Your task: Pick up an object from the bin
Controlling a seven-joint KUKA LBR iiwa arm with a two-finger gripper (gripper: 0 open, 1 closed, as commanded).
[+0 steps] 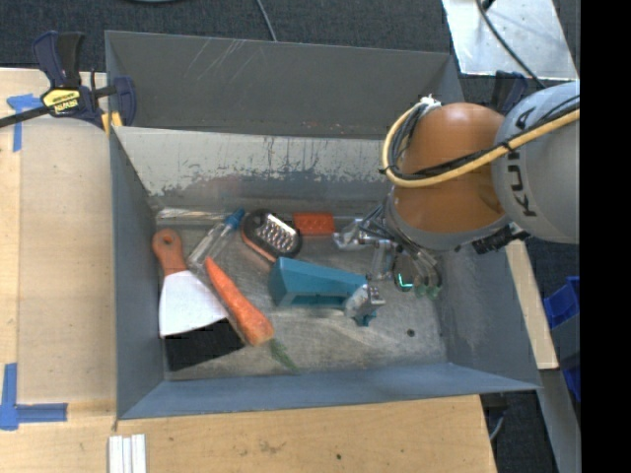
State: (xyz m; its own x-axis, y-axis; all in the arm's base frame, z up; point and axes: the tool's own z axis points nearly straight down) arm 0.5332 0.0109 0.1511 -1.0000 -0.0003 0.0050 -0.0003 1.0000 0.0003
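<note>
Orange-domed arm (454, 180) over scuffed grey bin (296, 161)

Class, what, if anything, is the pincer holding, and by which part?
It cannot be told. The pincer is at the right end of the teal block, but no clear hold shows.

The arm's rounded orange cover (452, 170) hides the far right floor of the grey metal bin (296, 382). The gripper (370, 302) overlaps the right end of the teal plastic block (311, 282); whether they touch cannot be told. The white scraper blade (189, 305) covers the far edge of a black block (202, 346).
</note>
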